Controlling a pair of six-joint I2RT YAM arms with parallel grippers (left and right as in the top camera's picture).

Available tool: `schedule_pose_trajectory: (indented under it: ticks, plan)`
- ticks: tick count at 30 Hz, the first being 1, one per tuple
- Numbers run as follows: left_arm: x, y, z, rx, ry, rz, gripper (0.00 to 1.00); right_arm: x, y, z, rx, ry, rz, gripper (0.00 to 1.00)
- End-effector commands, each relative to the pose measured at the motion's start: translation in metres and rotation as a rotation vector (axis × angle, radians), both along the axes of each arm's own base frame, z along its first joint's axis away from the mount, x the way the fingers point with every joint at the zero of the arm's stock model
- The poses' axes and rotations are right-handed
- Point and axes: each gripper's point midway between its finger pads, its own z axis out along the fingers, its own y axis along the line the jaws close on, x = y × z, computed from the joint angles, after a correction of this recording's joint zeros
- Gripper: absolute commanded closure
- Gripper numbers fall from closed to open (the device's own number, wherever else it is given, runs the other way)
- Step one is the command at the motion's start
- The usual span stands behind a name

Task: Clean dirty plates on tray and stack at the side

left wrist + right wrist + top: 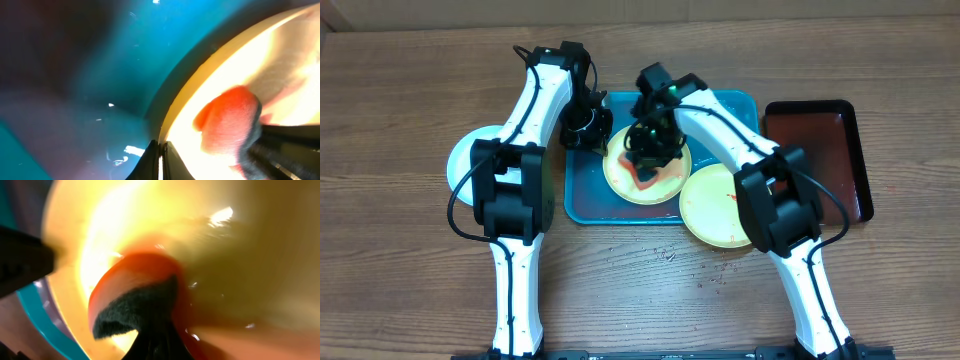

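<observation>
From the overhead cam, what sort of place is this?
Probably a robot lab bench staged as a dishwashing station: wooden table, blue tray, and the right pincer holding a red sponge on a yellow plate.

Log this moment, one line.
phase: scrub | left end effector: grips yellow plate rim | right end effector: sponge on it, in tray

What I'm not seeing
My right gripper (648,160) is covering the middle of the yellow plate (620,182); both wrist views are blurring.
</observation>
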Motion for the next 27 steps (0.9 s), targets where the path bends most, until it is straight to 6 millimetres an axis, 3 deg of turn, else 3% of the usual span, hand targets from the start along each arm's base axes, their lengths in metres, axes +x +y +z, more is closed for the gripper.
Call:
schedule_pose_trajectory:
  ticks: [1,5,9,16,23,25,27]
  plan:
    - [0.010,0.004,0.010,0.001,-0.042,0.013,0.96,0.015,-0.058,-0.022,-0.179,-0.004,-0.050,0.96]
    - [0.010,0.004,0.010,0.002,-0.042,0.010,0.96,0.029,-0.087,-0.016,-0.256,-0.028,-0.089,0.96]
    - [0.010,0.004,0.010,0.004,-0.043,0.010,0.96,0.043,-0.092,-0.004,-0.247,-0.060,-0.117,0.96]
    - [0.013,-0.009,0.006,-0.030,-0.133,-0.207,0.95,0.056,-0.065,-0.002,-0.122,-0.105,-0.121,0.96]
    - [0.001,-0.020,-0.020,-0.038,-0.132,-0.287,0.84,0.052,-0.058,-0.003,-0.116,-0.103,-0.105,0.96]
    - [-0.005,-0.019,-0.027,-0.036,-0.115,-0.288,0.85,0.051,-0.058,-0.003,-0.117,-0.100,-0.107,0.96]
    - [-0.008,-0.018,-0.032,-0.034,-0.101,-0.279,0.96,0.052,-0.058,-0.003,-0.119,-0.094,-0.127,0.96]
